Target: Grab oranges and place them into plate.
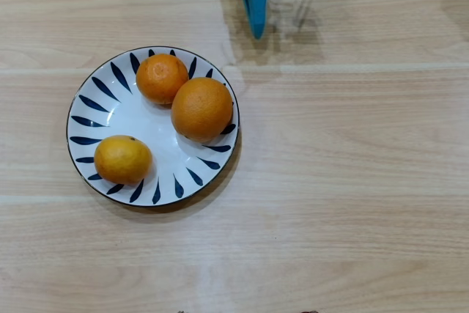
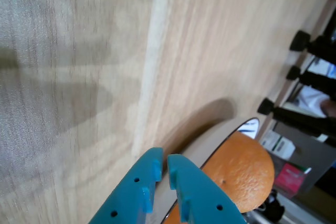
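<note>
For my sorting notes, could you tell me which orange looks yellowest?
The small orange sitting alone at the plate's lower left in the overhead view; the other two touch and are deeper orange.

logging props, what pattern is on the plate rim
Dark blue petal-shaped strokes on white with a thin dark edge, clearest on the plate in the overhead view.

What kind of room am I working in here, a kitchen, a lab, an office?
Probably an office or home workspace, though little shows. The light wooden table holds only a plate of oranges, and the wrist view catches black rods with round ends at the table's edge and boxes beyond it.
</note>
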Robot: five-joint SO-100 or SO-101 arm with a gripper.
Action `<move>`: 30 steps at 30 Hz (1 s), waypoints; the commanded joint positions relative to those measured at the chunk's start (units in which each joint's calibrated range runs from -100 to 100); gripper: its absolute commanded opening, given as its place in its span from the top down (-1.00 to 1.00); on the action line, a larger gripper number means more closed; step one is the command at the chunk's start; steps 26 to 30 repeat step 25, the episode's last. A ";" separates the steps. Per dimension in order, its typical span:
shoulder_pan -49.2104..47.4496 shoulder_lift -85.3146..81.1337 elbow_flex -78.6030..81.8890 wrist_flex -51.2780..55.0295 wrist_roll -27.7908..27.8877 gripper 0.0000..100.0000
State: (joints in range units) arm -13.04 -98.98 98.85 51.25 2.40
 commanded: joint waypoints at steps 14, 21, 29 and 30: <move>-0.50 -0.42 0.88 -0.41 0.58 0.96; -0.50 -0.42 0.88 -0.41 0.58 0.96; -0.50 -0.42 0.88 -0.50 0.58 0.96; -0.50 -0.42 0.88 -0.50 0.58 0.96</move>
